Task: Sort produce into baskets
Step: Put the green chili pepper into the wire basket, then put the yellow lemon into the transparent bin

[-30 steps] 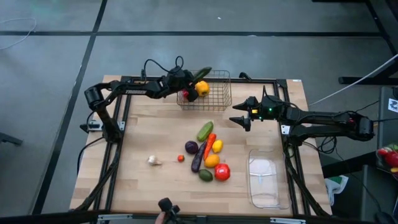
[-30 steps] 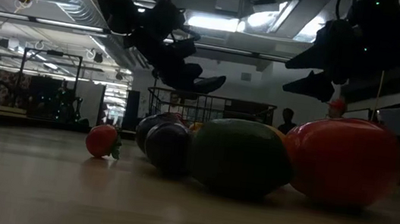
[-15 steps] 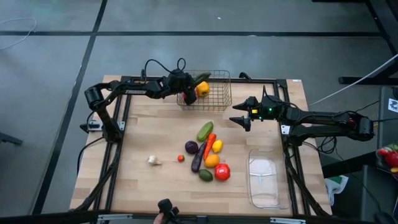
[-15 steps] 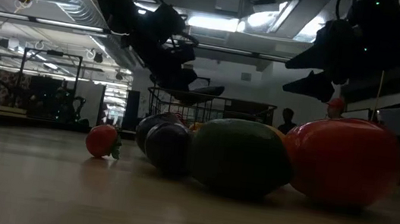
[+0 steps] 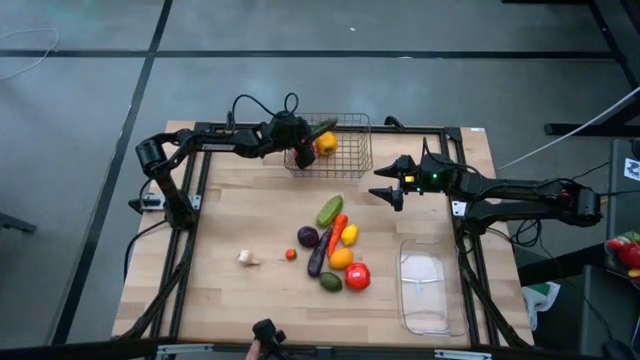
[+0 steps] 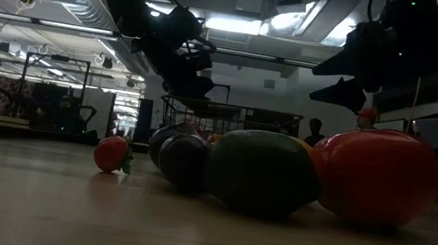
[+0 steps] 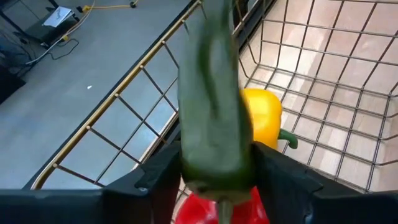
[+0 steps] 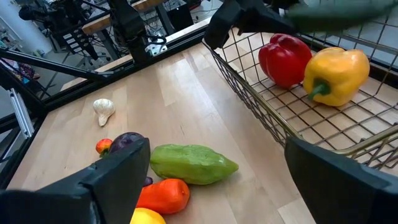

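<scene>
My left gripper hangs over the left part of the wire basket at the table's far edge, shut on a long dark green cucumber. Under it a yellow pepper and a red pepper lie on the basket's floor. My right gripper waits open in the air, right of the basket. Several pieces of produce lie in a heap on the table's middle. The clear tray sits at the near right. My left gripper pinches the cucumber's stem end between its two fingers. The fingers come slanting down from the table's left, and the cucumber runs on ahead of them, along their line. It is lifted clear, over the two peppers in the basket.
A pale garlic and a small red fruit lie left of the heap. A light green chayote lies nearest the basket. Bare wood shows at the near left.
My left gripper has tipped over the basket without shifting place. The cucumber's free end, raised a second ago, has sunk toward level above the basket. The red pepper, seen beside the gripper from above before, is now partly covered by it.
</scene>
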`<state>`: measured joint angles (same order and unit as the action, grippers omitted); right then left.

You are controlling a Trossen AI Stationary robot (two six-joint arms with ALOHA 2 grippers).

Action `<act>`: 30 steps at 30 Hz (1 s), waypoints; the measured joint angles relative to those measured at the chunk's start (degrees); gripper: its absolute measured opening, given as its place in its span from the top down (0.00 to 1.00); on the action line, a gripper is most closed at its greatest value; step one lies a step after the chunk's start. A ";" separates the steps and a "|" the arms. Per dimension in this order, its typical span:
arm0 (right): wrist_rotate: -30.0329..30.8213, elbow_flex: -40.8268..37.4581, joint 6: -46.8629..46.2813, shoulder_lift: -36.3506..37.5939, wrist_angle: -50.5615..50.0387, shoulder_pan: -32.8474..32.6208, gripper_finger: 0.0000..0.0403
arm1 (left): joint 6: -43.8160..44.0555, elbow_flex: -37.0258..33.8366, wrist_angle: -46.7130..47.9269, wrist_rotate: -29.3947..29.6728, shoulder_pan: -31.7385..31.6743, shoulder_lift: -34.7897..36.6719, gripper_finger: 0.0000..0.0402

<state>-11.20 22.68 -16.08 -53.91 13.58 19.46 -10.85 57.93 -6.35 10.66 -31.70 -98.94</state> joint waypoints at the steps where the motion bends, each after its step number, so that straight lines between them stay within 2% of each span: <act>1: 0.00 0.00 0.00 0.00 0.00 0.00 0.08 | 0.00 0.00 -0.02 0.00 0.00 0.00 0.50; 8: -0.63 0.00 0.36 0.00 0.12 0.00 0.08 | 0.15 0.00 -0.04 0.04 0.00 0.00 0.40; 14: -9.69 0.96 2.67 0.02 5.85 -0.20 0.08 | -0.11 0.00 -0.31 0.07 0.03 0.11 0.38; 16: -10.36 3.18 5.02 0.00 4.78 -1.53 0.08 | -0.04 0.00 -0.28 0.07 0.04 0.11 0.39; 20: -8.46 9.96 13.47 -0.24 -2.24 -6.12 0.08 | -0.01 0.00 -0.28 0.07 0.04 0.11 0.39; 23: -4.56 15.81 20.31 -1.55 -9.88 -10.19 0.08 | -0.02 0.00 -0.27 0.07 0.04 0.34 0.39; 30: 4.99 25.87 29.02 -9.23 -24.41 -17.35 0.08 | 0.44 0.00 -0.83 0.09 0.20 2.21 0.39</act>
<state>-6.21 48.54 12.95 -63.15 -10.82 2.11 -10.41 57.93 -7.18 10.74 -31.50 -96.73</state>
